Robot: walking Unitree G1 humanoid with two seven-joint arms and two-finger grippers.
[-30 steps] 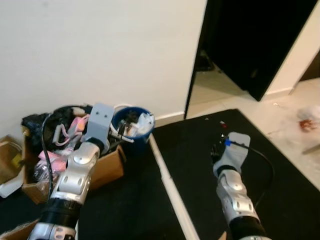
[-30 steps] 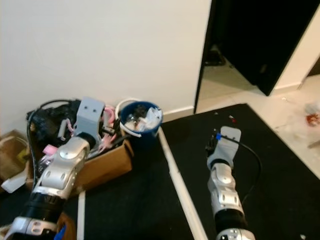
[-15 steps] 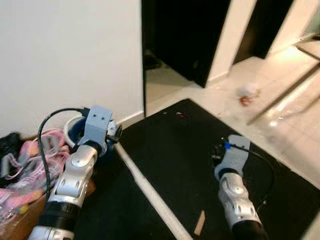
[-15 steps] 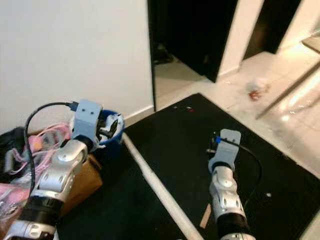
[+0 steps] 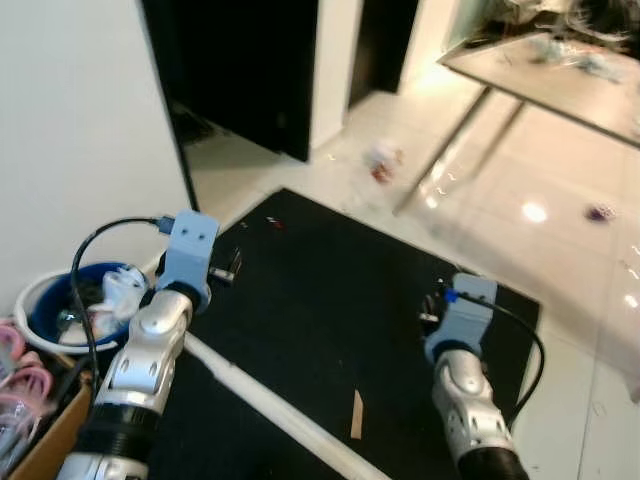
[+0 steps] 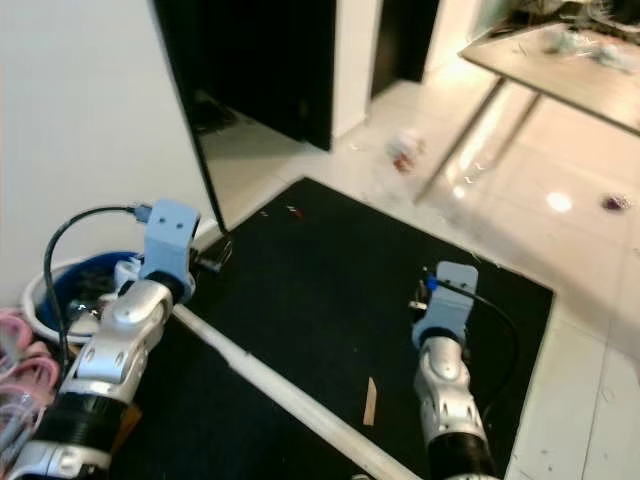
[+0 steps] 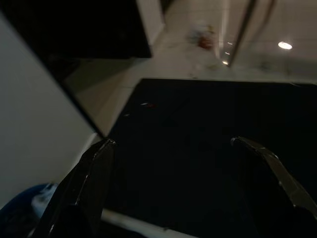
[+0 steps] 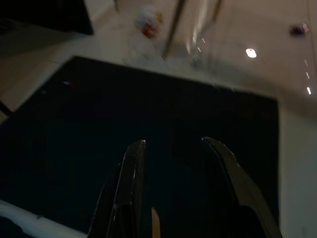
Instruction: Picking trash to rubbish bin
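Pale tiles surround a black mat point(image 5: 330, 310) on the floor; at its left edge the blue bin point(image 5: 60, 305) already holds scraps, so part of the job looks done; a crumpled wrapper point(image 5: 382, 162) lies well beyond on the tiles, a thin stick point(image 5: 356, 414) on the mat; both still need collecting; left claw point(image 7: 183, 163) spread wide, right claw point(image 8: 171, 163) apart, both empty.
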